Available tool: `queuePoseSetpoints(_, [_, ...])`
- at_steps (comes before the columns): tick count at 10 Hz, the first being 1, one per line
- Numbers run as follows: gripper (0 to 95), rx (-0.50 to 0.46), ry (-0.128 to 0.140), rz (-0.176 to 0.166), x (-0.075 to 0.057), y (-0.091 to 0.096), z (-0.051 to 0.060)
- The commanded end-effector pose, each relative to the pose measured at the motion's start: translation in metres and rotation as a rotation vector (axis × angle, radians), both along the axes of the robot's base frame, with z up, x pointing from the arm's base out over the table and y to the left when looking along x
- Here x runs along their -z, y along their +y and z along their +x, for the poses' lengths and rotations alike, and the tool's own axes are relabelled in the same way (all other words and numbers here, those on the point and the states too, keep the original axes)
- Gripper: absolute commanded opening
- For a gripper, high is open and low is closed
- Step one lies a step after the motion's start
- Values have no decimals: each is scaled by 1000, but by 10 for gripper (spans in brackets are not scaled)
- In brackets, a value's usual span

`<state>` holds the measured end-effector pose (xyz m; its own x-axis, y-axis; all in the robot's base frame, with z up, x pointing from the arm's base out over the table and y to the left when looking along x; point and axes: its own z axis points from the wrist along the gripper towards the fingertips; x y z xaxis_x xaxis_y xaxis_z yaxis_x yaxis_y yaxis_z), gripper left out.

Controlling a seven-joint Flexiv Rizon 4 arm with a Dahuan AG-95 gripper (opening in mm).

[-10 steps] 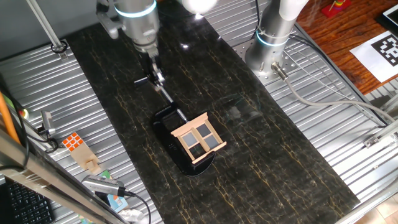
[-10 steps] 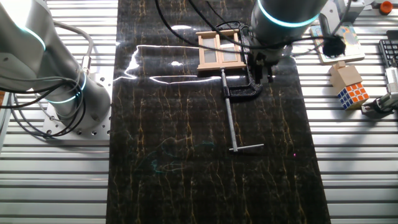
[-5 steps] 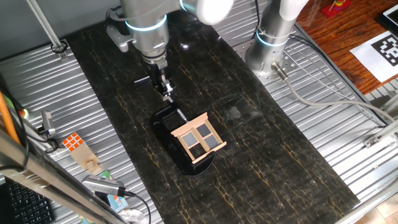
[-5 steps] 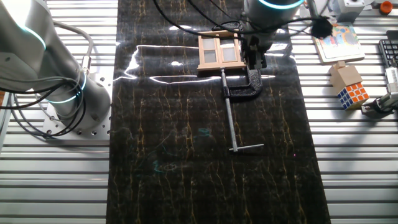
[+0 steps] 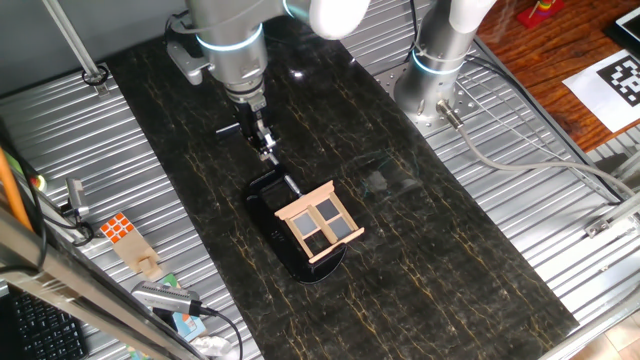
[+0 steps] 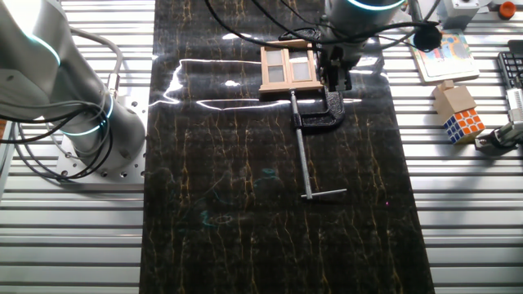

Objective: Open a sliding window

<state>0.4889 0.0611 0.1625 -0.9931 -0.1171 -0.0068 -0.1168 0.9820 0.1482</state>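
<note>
The sliding window (image 5: 318,222) has a light tan wooden frame with four dark grey panes; the clamp's rounded body (image 5: 275,208) is glossy black. The table surface (image 5: 430,250) is black with thin gold-brown veining, bordered by silver ribbed metal panels (image 6: 73,237). The clamp (image 6: 320,116) has a black body and a silver screw rod. The arm (image 5: 228,35) is silver-grey with a light blue ring. The cube (image 6: 464,123) shows orange, white and what appear to be blue squares. The gripper (image 5: 264,137) is dark with metallic parts.
</note>
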Motion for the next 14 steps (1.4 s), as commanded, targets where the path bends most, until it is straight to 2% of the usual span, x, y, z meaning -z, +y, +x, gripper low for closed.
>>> queuePoseSetpoints(1, [0, -81, 30, 7, 1, 0, 1])
queuePoseSetpoints(4, [0, -110, 24, 18, 1, 0, 1])
queuePoseSetpoints(9, [0, -120, 29, 9, 1, 2, 0])
queuePoseSetpoints(12, [0, -92, 28, -1, 15, 28, -21])
queuePoseSetpoints(14, [0, -88, 24, 9, 30, 42, -34])
